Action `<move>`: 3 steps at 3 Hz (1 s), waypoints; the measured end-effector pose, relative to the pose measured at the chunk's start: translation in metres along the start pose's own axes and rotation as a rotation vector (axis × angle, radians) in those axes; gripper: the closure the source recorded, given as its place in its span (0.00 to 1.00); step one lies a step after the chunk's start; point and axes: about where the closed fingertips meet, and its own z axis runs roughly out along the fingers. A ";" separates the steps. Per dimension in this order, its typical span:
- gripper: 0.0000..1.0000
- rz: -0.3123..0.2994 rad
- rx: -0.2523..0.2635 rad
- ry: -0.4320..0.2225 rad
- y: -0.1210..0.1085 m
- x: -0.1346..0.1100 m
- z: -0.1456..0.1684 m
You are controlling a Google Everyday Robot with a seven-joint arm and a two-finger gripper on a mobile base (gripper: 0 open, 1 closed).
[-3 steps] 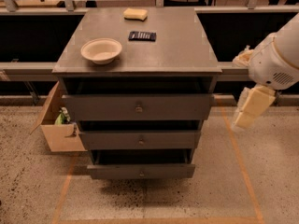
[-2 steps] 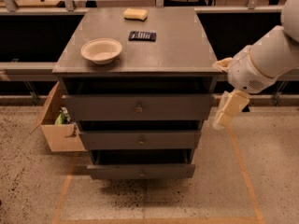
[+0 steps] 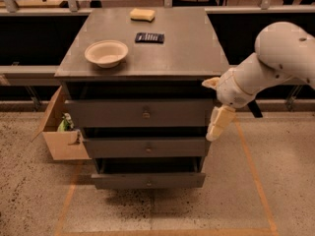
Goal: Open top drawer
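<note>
The top drawer (image 3: pixel 113 113) is the widest dark grey front, just under the cabinet's tabletop (image 3: pixel 187 53), with a small round metal knob (image 3: pixel 146 114) at its centre. A dark gap shows above the front. Two narrower drawers sit below it, the middle one (image 3: pixel 118 147) and the bottom one (image 3: pixel 123 181). My gripper (image 3: pixel 218 123) is cream-coloured and hangs down at the cabinet's right front corner, level with the right end of the top drawer. It is well to the right of the knob and holds nothing that I can see.
On the tabletop are a white bowl (image 3: pixel 106 52), a black flat device (image 3: pixel 149 37) and a yellow sponge (image 3: pixel 142 14). An open cardboard box (image 3: pixel 61 136) stands on the floor at the cabinet's left. Orange tape lines (image 3: pixel 251 166) mark the floor.
My arm has swung left, bringing the gripper from well right of the cabinet to its right front corner. The drawers have not moved.
</note>
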 end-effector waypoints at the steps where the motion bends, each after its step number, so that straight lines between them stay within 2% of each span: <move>1: 0.00 -0.018 -0.025 0.015 -0.009 0.009 0.037; 3: 0.00 -0.116 -0.049 0.075 -0.030 0.027 0.087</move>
